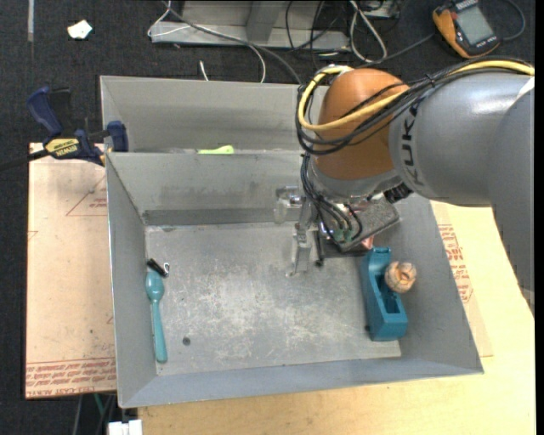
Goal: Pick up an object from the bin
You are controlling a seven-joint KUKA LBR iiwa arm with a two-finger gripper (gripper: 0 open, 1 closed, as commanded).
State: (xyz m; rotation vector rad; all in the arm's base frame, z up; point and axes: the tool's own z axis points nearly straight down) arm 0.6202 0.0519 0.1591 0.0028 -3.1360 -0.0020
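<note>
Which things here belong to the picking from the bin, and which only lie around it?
For the job:
- gripper
- bin
- teal spoon, at the bin's left
- blue block, at its right
- tan lump, resting on the block

Just lying about, outside the bin:
- orange device
- white scrap

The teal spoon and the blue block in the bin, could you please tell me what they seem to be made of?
Teal spoon: probably plastic, one even colour, smooth. Blue block: likely moulded plastic, matte, evenly coloured with sharp edges.
</note>
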